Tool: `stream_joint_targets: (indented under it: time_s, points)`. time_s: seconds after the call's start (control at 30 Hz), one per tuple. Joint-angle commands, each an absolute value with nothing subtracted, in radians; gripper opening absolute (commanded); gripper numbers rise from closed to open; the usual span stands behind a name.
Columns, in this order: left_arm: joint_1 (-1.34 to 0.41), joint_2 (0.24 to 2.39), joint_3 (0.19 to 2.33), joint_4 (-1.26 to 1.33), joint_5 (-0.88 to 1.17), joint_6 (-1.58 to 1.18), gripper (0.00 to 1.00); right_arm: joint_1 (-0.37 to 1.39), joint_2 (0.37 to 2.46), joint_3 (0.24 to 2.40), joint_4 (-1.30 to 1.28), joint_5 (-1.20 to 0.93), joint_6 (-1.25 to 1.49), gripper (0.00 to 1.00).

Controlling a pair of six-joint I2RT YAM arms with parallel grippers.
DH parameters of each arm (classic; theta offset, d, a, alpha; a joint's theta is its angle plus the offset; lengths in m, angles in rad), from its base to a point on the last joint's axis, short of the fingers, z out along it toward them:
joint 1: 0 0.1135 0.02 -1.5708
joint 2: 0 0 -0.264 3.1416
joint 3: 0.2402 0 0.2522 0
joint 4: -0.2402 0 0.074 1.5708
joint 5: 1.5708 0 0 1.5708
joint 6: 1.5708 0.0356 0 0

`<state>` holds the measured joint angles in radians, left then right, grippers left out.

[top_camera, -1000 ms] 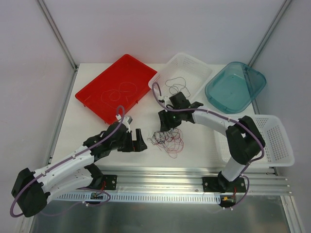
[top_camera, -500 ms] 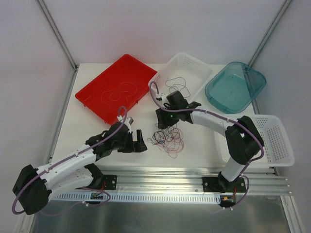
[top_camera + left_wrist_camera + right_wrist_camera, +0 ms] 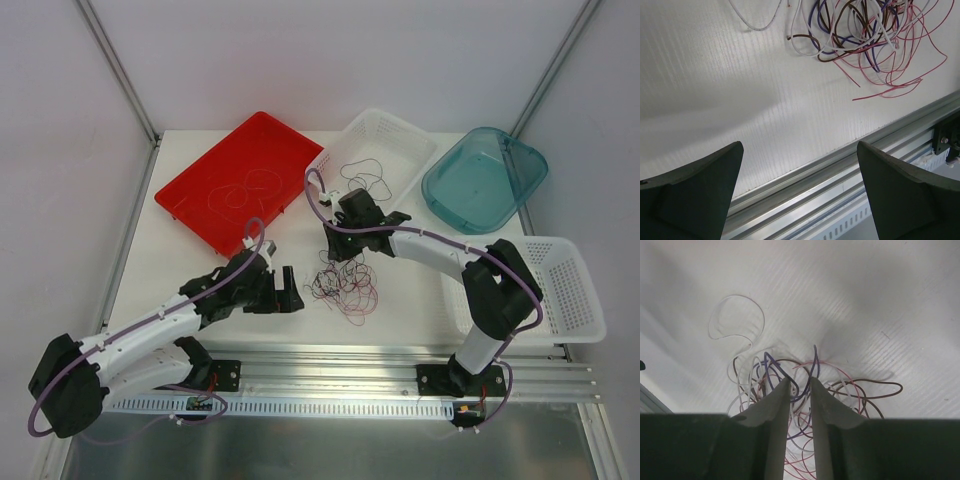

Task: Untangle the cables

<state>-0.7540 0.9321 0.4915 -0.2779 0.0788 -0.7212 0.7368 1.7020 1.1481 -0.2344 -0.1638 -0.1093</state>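
The cables (image 3: 345, 287) lie as one tangle of thin purple, dark red, pink and whitish wires on the white table, between the two arms. My right gripper (image 3: 334, 251) hangs over the tangle's far edge. In the right wrist view its jaws (image 3: 800, 380) stand a narrow gap apart, and a purple wire (image 3: 815, 360) runs up through that gap. My left gripper (image 3: 286, 288) is wide open and empty, just left of the tangle. In the left wrist view the tangle (image 3: 865, 40) lies ahead of the fingers (image 3: 905, 195).
A red tray (image 3: 240, 180) at the back left holds thin loops. A white basket (image 3: 372, 155) behind the tangle holds black wire. A teal bin (image 3: 485, 178) and another white basket (image 3: 570, 290) stand on the right. A metal rail (image 3: 350, 365) runs along the near edge.
My right gripper has moved a little away from me over the tangle's far edge. The left gripper has barely moved.
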Motion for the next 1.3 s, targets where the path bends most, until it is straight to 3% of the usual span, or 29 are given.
stream_joint_targets:
  time_s: [0.0,0.13,0.2,0.73,1.27]
  points:
    - [-0.765,0.943,0.535,-0.253,0.100,-0.739,0.99,0.744,1.687,1.173,-0.207,-0.158,-0.101,0.24]
    - [-0.767,0.966,0.561,-0.247,0.104,-0.741,0.99,0.744,1.657,1.177,-0.219,-0.172,-0.089,0.05]
    - [-0.770,0.976,0.577,-0.244,0.106,-0.741,0.99,0.744,1.623,1.177,-0.229,-0.175,-0.080,0.01]
    - [-0.779,1.104,0.707,-0.177,0.124,-0.707,0.99,0.764,1.269,1.293,-0.348,-0.089,0.023,0.01]
    - [-0.807,1.360,0.798,0.026,0.071,-0.744,0.99,0.772,1.138,1.523,-0.431,-0.028,0.043,0.01]
